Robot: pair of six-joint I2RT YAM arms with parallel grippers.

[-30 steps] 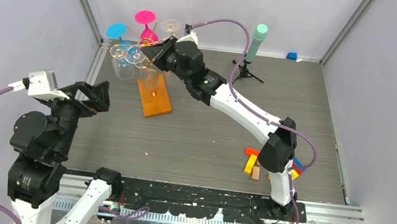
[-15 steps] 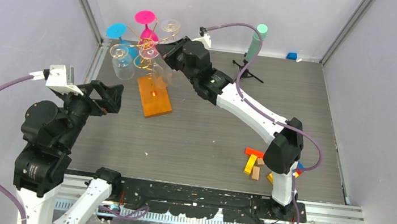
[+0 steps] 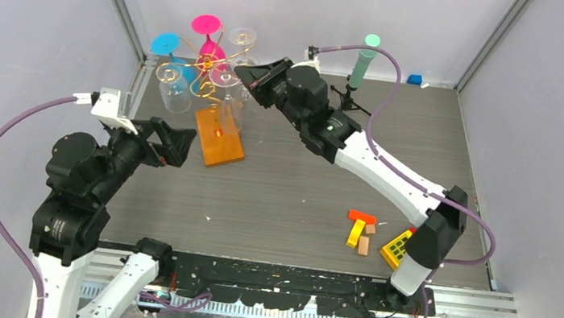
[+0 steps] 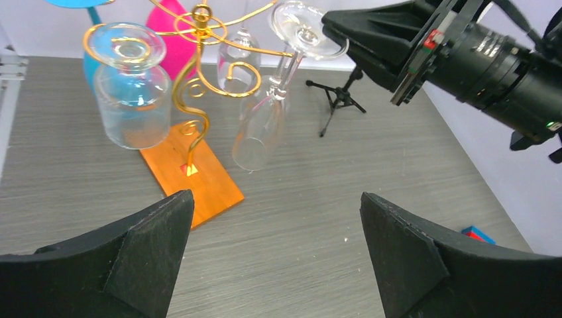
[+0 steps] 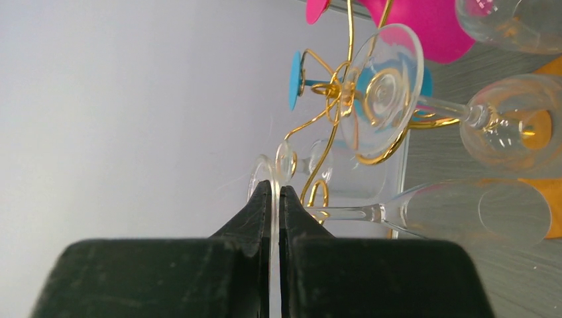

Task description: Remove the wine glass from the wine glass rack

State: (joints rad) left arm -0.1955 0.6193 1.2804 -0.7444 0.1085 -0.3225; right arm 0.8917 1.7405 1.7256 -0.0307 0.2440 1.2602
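The wine glass [image 4: 262, 122], a clear flute, hangs tilted just beside the wine glass rack [image 4: 197, 99], above the counter. Nearest, the left gripper [image 4: 274, 199] hovers, jaws wide and empty. Farther off, the right gripper [image 5: 276, 199] has its jaws pinched on the flute's foot. This looks like the withdrawal step. The next move calls for drawing the foot clear of the scrolls without bumping the neighbouring glasses.

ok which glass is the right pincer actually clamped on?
The tall clear flute: the right pincer is shut on its round foot, and it hangs tilted. The pink glass, blue glass and squat clear glass hang ungripped.
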